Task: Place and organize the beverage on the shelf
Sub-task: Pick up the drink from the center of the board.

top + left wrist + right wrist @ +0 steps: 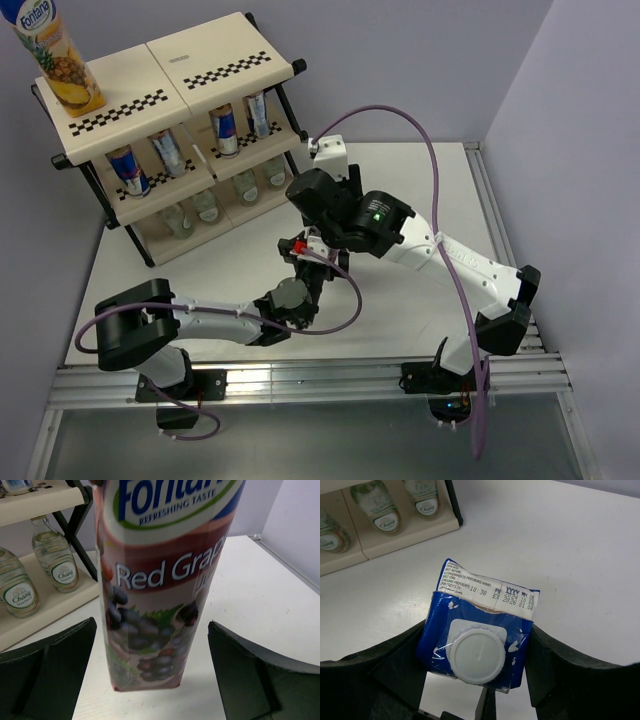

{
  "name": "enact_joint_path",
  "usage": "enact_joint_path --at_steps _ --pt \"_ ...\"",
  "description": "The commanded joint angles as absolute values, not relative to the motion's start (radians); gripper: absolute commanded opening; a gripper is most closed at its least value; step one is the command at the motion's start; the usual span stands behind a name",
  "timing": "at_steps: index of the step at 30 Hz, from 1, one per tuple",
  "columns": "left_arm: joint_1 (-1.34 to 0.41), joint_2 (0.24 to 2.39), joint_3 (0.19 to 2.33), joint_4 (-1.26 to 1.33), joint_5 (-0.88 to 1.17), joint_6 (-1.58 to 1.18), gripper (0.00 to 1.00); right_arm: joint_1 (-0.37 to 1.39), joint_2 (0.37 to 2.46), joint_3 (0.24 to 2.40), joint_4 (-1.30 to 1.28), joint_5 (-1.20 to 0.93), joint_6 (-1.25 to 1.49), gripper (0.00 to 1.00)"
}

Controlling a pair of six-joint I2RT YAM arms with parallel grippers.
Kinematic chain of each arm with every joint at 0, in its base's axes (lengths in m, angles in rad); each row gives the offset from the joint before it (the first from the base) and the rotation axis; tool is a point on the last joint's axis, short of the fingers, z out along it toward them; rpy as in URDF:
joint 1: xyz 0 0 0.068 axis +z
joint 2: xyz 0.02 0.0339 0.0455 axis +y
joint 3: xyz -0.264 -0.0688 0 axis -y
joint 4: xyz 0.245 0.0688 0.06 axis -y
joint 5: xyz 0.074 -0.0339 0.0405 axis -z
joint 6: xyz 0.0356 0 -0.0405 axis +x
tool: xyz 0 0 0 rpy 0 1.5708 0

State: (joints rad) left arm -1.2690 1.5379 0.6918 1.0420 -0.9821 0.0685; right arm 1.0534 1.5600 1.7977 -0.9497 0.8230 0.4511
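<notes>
Tipping is the main risk: the tall purple red-grape cardboard juice carton (155, 580) hangs above the white table (260, 595) in front of the cream three-tier shelf (235, 45). The right gripper (477, 650) pinches only its blue top, and the left gripper (151, 630) sits wide open either side of its base, not touching. Moving it could crush the top or swing it into the clear glass bottles (55, 555).

Bright even light, soft shadows, slight blur

Right hand (476, 635) clasping a carton (487, 600) from above.
Its fingers (395, 665) are pressing both sides of the blue top; bottles (382, 510) are standing on the shelf (405, 537) behind.
</notes>
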Motion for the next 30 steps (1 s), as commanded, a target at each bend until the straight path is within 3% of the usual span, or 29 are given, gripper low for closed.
enact_joint_path --at_steps 1,8,11,16,19,25,29,30 --pt "-1.258 1.565 0.744 1.124 -1.011 0.077 0.99 1.063 1.44 1.836 -0.756 0.913 0.465 0.54" --pt "-1.23 1.591 0.769 1.161 -0.992 0.113 0.99 1.065 1.417 1.813 -0.739 0.839 0.477 0.54" --pt "-1.226 1.595 0.77 1.173 -0.989 0.132 0.94 1.071 1.41 1.799 -0.727 0.83 0.472 0.55" --pt "-1.223 1.572 0.767 1.161 -0.985 0.115 0.63 1.075 1.414 1.799 -0.73 0.831 0.465 0.56" --pt "-1.223 1.545 0.759 1.151 -0.986 0.094 0.53 1.075 1.413 1.799 -0.721 0.827 0.459 0.59" --pt "-1.224 1.47 0.746 1.124 -0.979 0.049 0.52 1.075 1.405 1.796 -0.704 0.815 0.446 0.7" --pt "-1.226 1.396 0.736 1.112 -0.974 0.041 0.52 1.075 1.39 1.796 -0.707 0.83 0.445 0.98" --pt "-1.224 1.384 0.733 1.112 -0.976 0.043 0.52 1.075 1.385 1.795 -0.707 0.834 0.446 1.0"
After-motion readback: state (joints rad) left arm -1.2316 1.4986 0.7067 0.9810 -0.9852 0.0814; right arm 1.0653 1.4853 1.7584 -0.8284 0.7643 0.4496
